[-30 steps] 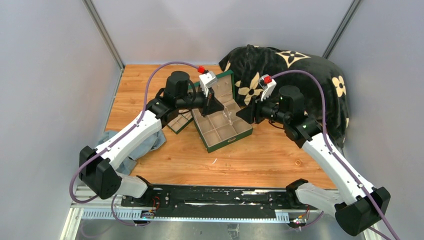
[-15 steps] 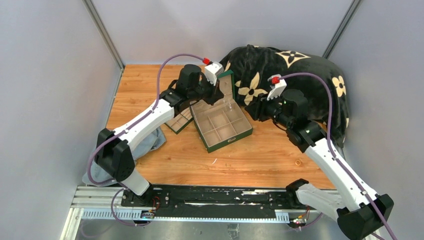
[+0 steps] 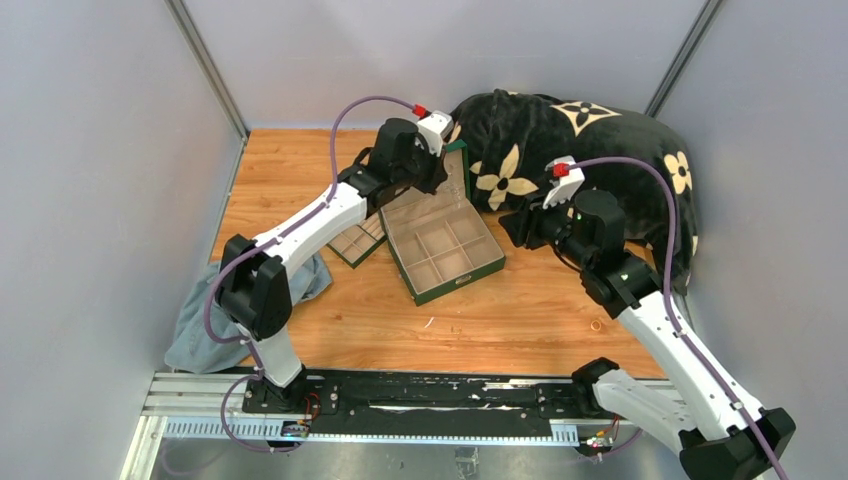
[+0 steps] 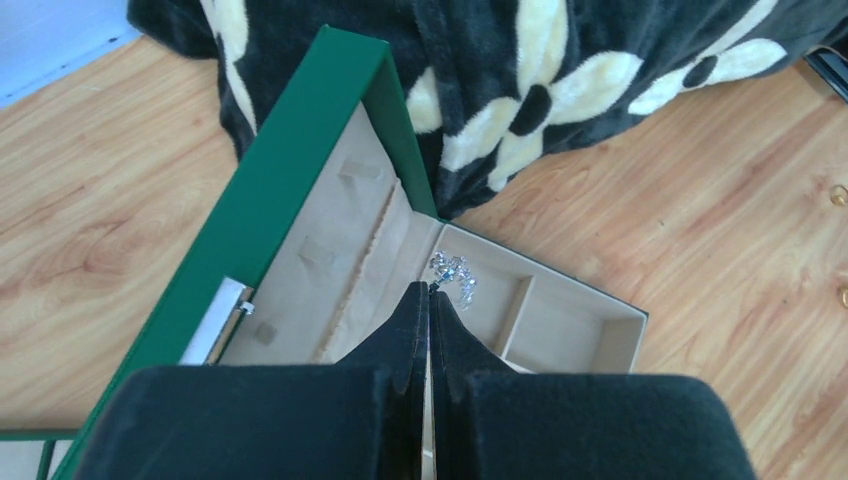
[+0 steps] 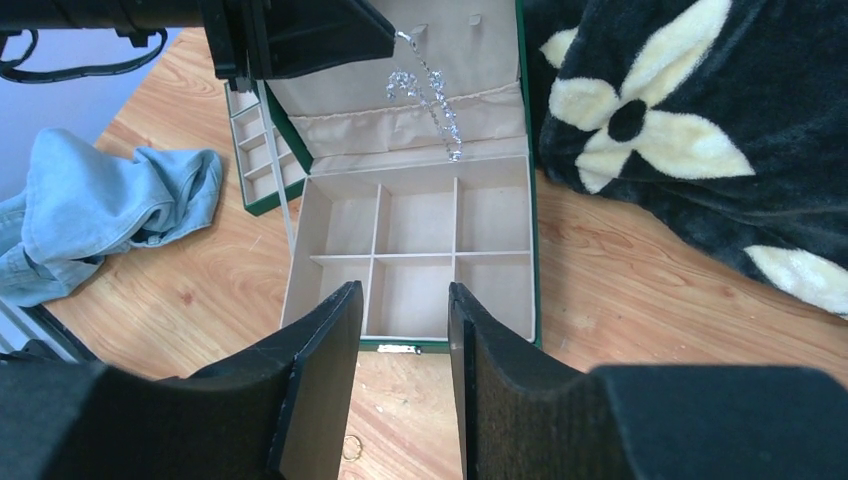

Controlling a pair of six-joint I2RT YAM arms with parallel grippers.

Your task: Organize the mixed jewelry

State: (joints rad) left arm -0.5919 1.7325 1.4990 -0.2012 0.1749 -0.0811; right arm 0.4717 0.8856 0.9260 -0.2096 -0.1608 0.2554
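- Left claw (image 4: 428,296): jaws pressed together, pinching the top end of the silvery cluster (image 4: 453,271) at the very tips.
- Silvery cluster: hangs free from those tips as a short glinting strand, in front of the beige lining of the raised lid (image 4: 290,175). In the right wrist view its low end reaches the far rim of the compartments; cannot tell whether it touches.
- Green box (image 5: 418,225): open near the middle of the tabletop (image 3: 500,320), turned askew. Six beige compartments in two rows, all bare. Lid stands up at the box's 12 o'clock side.
- Gold ring (image 3: 597,325): flat on the wood at about 4 o'clock from the box, well apart from it and from both claws.
- Right claw (image 5: 403,300): jaws parted with a clear gap, nothing between them. It hangs above the tabletop at 3 o'clock of the box, facing it, not touching.
- Small green tray (image 3: 358,242): at 9 o'clock of the box, just beside it, partly under the left arm.
- Black blanket with pale flowers (image 3: 600,150): heaped at 1 to 2 o'clock, up against the lid.
- Blue cloth (image 5: 100,215): crumpled at 8 o'clock, at the tabletop's left edge.
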